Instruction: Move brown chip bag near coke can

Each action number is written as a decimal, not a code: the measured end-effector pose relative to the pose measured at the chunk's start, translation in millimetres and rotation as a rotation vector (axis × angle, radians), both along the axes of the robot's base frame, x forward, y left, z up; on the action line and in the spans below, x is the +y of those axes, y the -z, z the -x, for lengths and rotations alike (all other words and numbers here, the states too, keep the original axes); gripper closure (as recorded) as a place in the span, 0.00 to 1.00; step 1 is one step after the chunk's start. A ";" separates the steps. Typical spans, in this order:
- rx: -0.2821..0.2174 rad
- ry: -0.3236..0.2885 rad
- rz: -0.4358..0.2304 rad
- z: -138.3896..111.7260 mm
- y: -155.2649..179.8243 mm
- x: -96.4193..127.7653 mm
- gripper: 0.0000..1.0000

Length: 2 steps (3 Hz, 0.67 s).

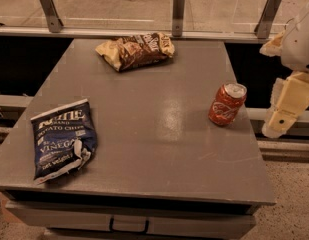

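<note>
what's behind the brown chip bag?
Behind the brown chip bag: a sliver of bare table, then a rail with metal posts. The bag hides the tabletop beneath it. The gripper hangs off the table's right edge, beside the coke can.

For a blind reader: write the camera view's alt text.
A brown chip bag lies at a grey table's far edge, apart from a coke can near the right edge. The pincer hangs right of the can, off the table; a blue chip bag lies front-left.
</note>
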State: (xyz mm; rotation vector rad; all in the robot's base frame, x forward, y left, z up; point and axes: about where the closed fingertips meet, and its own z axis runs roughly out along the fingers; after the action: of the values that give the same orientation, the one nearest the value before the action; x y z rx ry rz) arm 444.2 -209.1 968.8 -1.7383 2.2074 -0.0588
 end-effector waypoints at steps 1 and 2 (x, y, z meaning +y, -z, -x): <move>-0.029 -0.076 -0.046 -30.4 8.0 29.3 0.00; -0.064 -0.152 -0.093 -64.2 20.5 67.8 0.00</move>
State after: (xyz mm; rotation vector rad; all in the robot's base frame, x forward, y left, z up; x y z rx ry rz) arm 508.4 -141.3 948.3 -1.8202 1.9948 0.0229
